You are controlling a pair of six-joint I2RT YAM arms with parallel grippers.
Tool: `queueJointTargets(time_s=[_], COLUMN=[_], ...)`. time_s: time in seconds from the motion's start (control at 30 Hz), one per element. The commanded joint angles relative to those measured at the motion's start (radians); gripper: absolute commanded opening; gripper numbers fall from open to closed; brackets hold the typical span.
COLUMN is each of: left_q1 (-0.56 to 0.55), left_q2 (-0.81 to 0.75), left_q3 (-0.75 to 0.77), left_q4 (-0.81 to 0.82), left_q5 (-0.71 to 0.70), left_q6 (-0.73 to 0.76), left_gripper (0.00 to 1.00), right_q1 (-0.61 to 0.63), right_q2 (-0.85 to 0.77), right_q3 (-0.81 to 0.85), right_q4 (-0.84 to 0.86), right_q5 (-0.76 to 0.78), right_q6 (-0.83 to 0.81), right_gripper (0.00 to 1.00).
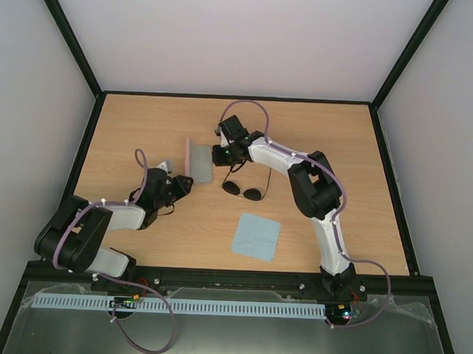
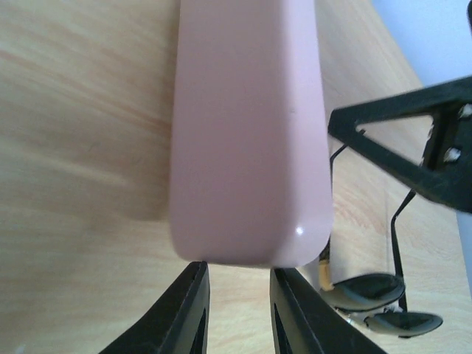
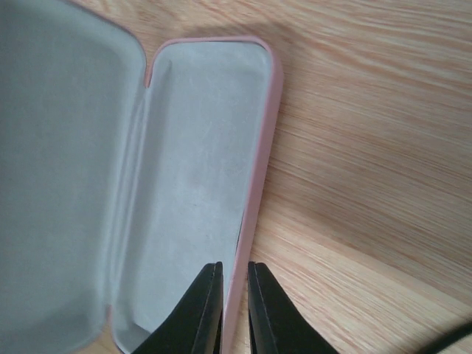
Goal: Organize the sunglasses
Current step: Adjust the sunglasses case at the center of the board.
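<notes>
The sunglasses (image 1: pixel 244 190) lie on the wooden table with round dark lenses and thin arms; the left wrist view shows them low on the right (image 2: pixel 377 293). The pink case (image 1: pixel 198 162) lies open left of them, grey lining (image 3: pixel 192 184) up. My right gripper (image 1: pixel 220 155) is slightly open at the case's right rim (image 3: pixel 254 214), one finger inside and one outside. My left gripper (image 1: pixel 186 183) is at the case's near end (image 2: pixel 251 133), open by a narrow gap (image 2: pixel 240 269) that shows only table.
A light blue square cloth (image 1: pixel 256 237) lies flat in front of the sunglasses. A black frame edges the table (image 1: pixel 316 133), with white walls beyond. The right gripper's black body (image 2: pixel 413 147) hangs over the sunglasses' arms in the left wrist view.
</notes>
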Motion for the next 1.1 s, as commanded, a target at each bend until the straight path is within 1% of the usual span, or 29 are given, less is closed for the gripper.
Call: queueJointTargets(time_s=[0.0, 0.17, 0.27, 0.4, 0.57, 0.63, 0.7, 0.8, 0.9, 1.07], left_q1=[0.011, 0.018, 0.038, 0.077, 0.083, 0.082, 0.082, 0.086, 0.083, 0.078], left_q2=[0.039, 0.074, 0.077, 0.100, 0.088, 0.070, 0.062, 0.066, 0.029, -0.119], left_q3=[0.074, 0.135, 0.148, 0.189, 0.261, 0.272, 0.288, 0.304, 0.276, 0.213], left_q4=[-0.023, -0.053, -0.071, -0.077, -0.122, -0.136, -0.157, -0.178, -0.175, -0.221], left_q5=[-0.008, -0.019, -0.034, -0.017, -0.011, -0.013, -0.024, -0.019, -0.003, -0.001], left_q6=[0.045, 0.071, 0.088, 0.115, 0.146, 0.153, 0.163, 0.172, 0.164, 0.153], left_gripper=[0.26, 0.26, 0.27, 0.27, 0.28, 0.30, 0.31, 0.32, 0.32, 0.35], right_q1=[0.009, 0.009, 0.009, -0.006, -0.074, -0.086, -0.094, -0.105, -0.107, -0.107], right_q2=[0.030, 0.017, 0.009, 0.061, 0.115, 0.148, 0.182, 0.217, 0.243, 0.304], right_q3=[0.047, 0.042, 0.058, 0.152, 0.248, 0.319, 0.377, 0.407, 0.413, 0.461], right_q4=[-0.088, -0.088, -0.084, -0.121, -0.103, -0.123, -0.153, -0.163, -0.144, -0.134], right_q5=[0.068, 0.076, 0.082, 0.086, 0.002, 0.002, 0.014, 0.026, 0.009, 0.008], right_q6=[-0.036, -0.047, -0.057, -0.067, -0.055, -0.075, -0.087, -0.087, -0.106, -0.105], right_gripper=[0.11, 0.11, 0.15, 0.17, 0.18, 0.20, 0.21, 0.20, 0.21, 0.21])
